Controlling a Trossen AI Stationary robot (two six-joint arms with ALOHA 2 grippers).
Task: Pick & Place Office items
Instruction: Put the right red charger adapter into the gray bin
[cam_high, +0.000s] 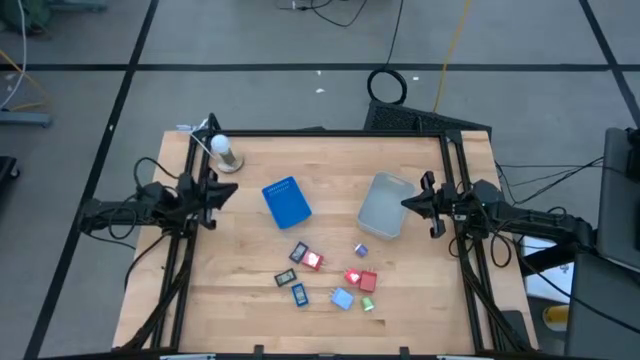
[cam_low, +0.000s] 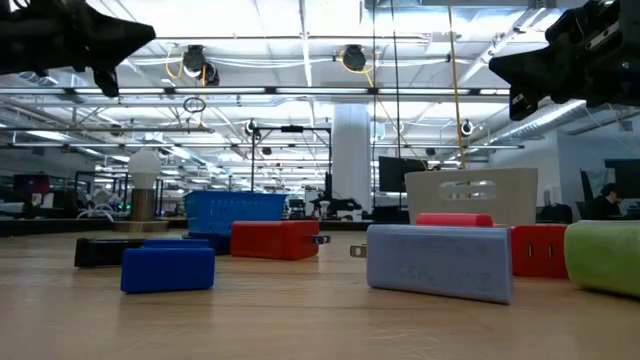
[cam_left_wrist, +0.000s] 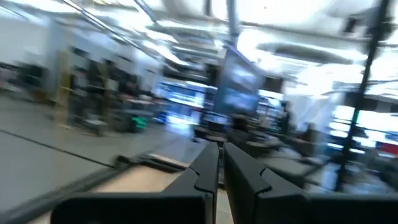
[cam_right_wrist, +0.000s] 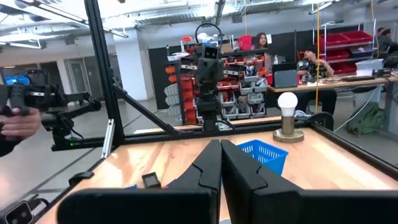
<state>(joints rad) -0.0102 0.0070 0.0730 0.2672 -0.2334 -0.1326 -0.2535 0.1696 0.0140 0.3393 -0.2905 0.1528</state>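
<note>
Left claw (cam_high: 228, 190) hangs above the left edge of the tabletop (cam_high: 250, 310), its two dark fingers pressed almost together and holding nothing. Right claw (cam_high: 413, 203) mirrors it at the right edge, just beside the clear tub (cam_high: 384, 206), fingers fully closed and empty. Both dark arms reach inward, roughly level, from black frame posts at the sides.

Pale wood planks with visible grain form the tabletop. Near its middle stands one blue tray (cam_high: 287, 202), a rectangular basket with mesh-like walls. To its right sits one translucent plastic tub with rounded corners. One white bulb on a round metallic base (cam_high: 224, 152) stands at the far left corner.

Office items (cam_high: 330, 276) lie scattered in the near half of the tabletop, well apart from both claws. About nine small pieces can be counted from above: three red blocks (cam_high: 356, 278), one light blue block (cam_high: 342, 298), small dark blue pieces, one green piece (cam_high: 368, 305) and dark-framed ones. From table height they look blocky and matte.
</note>
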